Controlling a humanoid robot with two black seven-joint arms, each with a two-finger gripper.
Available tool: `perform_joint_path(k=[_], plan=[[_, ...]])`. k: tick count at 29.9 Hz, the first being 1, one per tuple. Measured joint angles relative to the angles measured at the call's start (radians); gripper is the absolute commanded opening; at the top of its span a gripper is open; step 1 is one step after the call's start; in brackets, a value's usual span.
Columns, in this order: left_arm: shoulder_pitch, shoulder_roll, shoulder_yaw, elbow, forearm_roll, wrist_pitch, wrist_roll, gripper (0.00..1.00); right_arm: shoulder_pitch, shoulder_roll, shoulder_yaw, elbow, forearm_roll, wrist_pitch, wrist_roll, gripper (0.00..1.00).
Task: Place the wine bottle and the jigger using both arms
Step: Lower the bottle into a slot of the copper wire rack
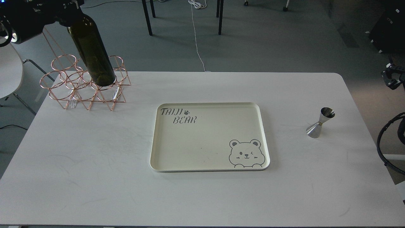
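Observation:
The wine bottle [91, 52] is dark olive-green and hangs tilted at the far left, neck up toward the top left corner. Its base is in front of the upper rings of a copper wire rack [84, 84]. My left gripper [66, 11] is a black mass at the top left, shut on the bottle's neck, which it hides. The steel jigger [320, 123] stands upright on the white table [95, 164] at the right. A small black part of my right gripper [392, 79] shows at the right edge, off the table and well away from the jigger; its fingers cannot be told apart.
A cream tray [208, 169] with a bear drawing and "TAIJI BEAR" lettering lies at the table's middle. A black cable loop [383, 148] hangs at the right edge. Chair legs and a white cord are on the floor behind the table.

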Motion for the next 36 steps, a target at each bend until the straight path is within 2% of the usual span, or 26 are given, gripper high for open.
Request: perform_joint_path(k=[8, 15, 23, 36], plan=[[0.008, -0.001, 0.040, 0.001, -0.003, 0.010, -0.001, 0.12, -0.003, 0.000, 0.001, 0.000, 0.000, 0.000, 0.000, 1.00], [0.010, -0.008, 0.064, 0.006, -0.009, 0.023, 0.001, 0.17, -0.005, 0.000, 0.001, 0.000, 0.000, 0.000, 0.000, 1.00], [0.010, -0.057, 0.068, 0.074, -0.010, 0.023, -0.003, 0.21, -0.005, 0.000, 0.001, 0.000, 0.000, 0.000, 0.000, 1.00], [0.007, -0.060, 0.098, 0.080, -0.013, 0.021, -0.004, 0.26, 0.004, 0.000, 0.002, -0.029, 0.000, 0.000, 0.000, 1.00]])
